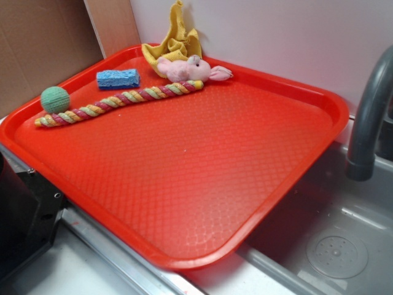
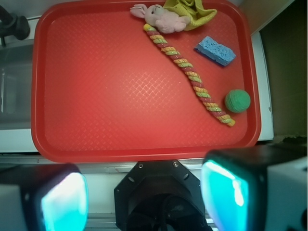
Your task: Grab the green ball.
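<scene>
The green ball (image 1: 55, 99) (image 2: 237, 101) is sitting near a corner of the red tray (image 1: 202, 184) (image 2: 96, 96), just beside, perhaps touching, the end of the braided rope toy (image 1: 116, 101) (image 2: 190, 74). The blue sponge (image 1: 118, 78) (image 2: 215, 50) is lying nearby. The fingers (image 2: 62, 199) are hanging spread wide, holding nothing, off the tray's edge.

The tray (image 2: 96, 96) looks like glossy red plastic with a fine diamond-embossed texture. The ball (image 2: 237, 101) has a fuzzy, woven yarn surface, matt. The rope (image 2: 190, 74) is twisted cord. The sponge (image 2: 215, 50) is porous foam. The bunny (image 2: 161, 18) is soft plush; the cloth (image 2: 190, 10) crumpled fabric. The sink (image 1: 344, 246) is smooth grey plastic.
</scene>
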{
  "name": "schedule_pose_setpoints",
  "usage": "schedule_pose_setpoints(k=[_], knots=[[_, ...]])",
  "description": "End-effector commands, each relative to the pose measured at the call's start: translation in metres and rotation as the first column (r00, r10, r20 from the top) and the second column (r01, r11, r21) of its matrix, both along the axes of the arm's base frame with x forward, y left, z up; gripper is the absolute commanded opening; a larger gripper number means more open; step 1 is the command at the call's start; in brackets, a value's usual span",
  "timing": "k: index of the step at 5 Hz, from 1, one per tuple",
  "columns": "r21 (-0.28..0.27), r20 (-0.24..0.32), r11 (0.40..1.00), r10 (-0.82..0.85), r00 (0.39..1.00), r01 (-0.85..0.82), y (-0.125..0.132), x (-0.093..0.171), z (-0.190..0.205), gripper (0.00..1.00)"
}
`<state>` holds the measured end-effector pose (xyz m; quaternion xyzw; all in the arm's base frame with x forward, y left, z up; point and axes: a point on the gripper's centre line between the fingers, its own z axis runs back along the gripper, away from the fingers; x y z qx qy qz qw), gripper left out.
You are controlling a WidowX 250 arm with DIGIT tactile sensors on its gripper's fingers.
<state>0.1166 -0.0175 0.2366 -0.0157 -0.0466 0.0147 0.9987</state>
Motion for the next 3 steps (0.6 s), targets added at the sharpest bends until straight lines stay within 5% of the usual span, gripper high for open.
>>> schedule_pose_setpoints(k=[1,2,3], knots=[[0.0,0.0,1.0,0.0,1.0,0.0,0.0,0.0,0.0,1.0],[-0.05,-0.002,0.979,0.199,0.98,-0.199,0.033,0.008,-0.026,1.0],[-0.096,0.058,0.898,0.435,0.899,-0.428,0.062,0.004,-0.052,1.0]])
